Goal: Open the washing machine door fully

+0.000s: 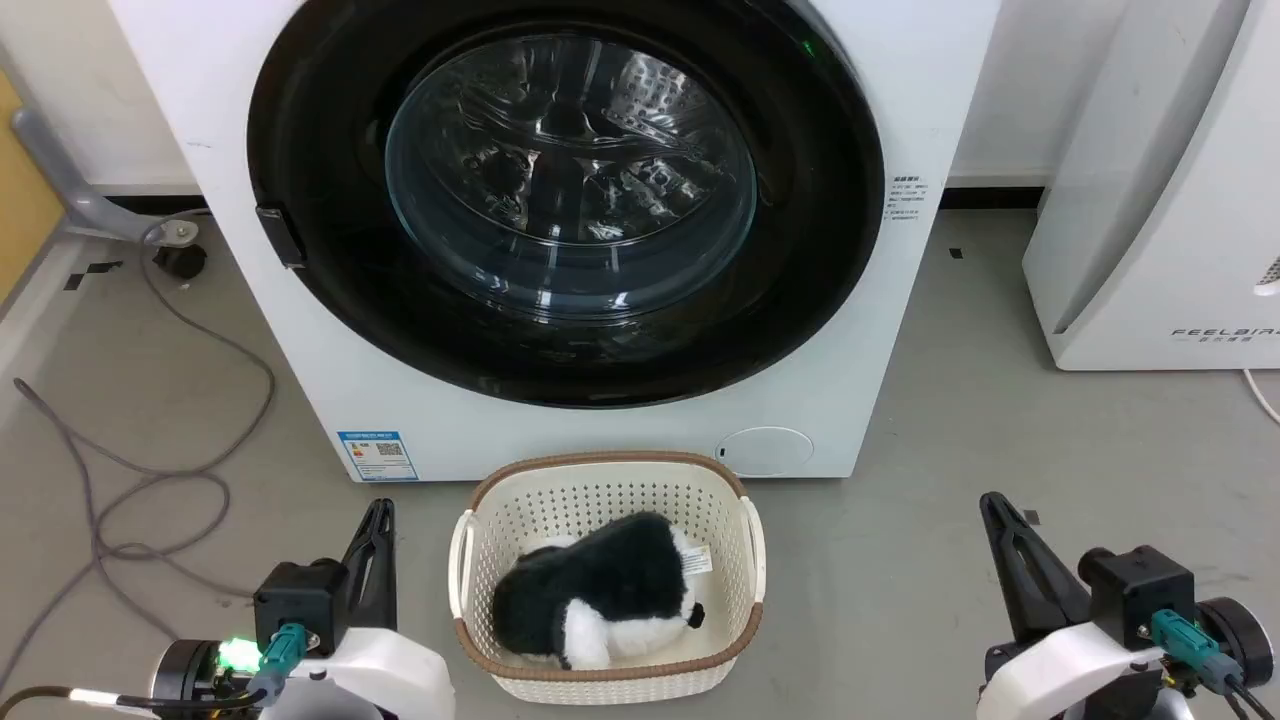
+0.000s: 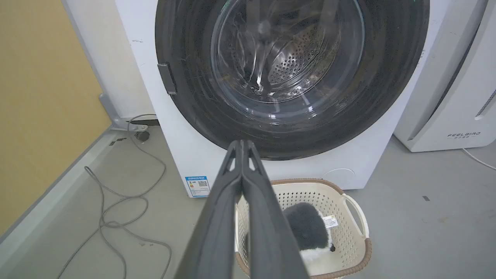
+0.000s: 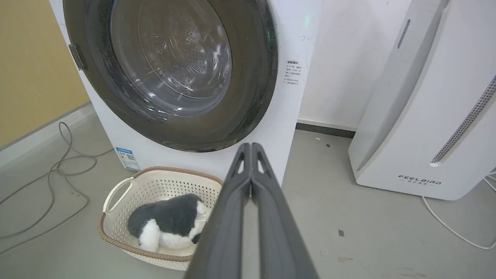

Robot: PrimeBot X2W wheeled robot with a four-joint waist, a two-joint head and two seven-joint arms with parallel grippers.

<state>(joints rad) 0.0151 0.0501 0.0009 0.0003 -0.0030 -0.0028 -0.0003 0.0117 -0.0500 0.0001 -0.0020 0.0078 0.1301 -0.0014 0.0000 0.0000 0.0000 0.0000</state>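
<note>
Nearest, the left gripper [image 1: 379, 512] and the right gripper [image 1: 992, 503] each have their two long dark fingers pressed together, grasping nothing, above the smooth grey floor [image 1: 950, 470]. Between them, a cream perforated plastic basket with a brown woven rim [image 1: 757, 560] sits on the floor, holding a black-and-white plush toy [image 1: 600, 590]. Loose grey cables [image 1: 150, 480] loop over the floor to the left. Just behind the basket stands the big white front-loading washing machine [image 1: 890, 330], with a blue sticker [image 1: 377, 455] low on its front. Its large round glossy black door with the clear bulging glass window [image 1: 320, 300] lies closed flat against the front, well apart from both grippers. A white "FEELBIRD" appliance [image 1: 1150, 250] stands to the right, and a yellow wall panel [image 2: 38, 97] is at the left.
</note>
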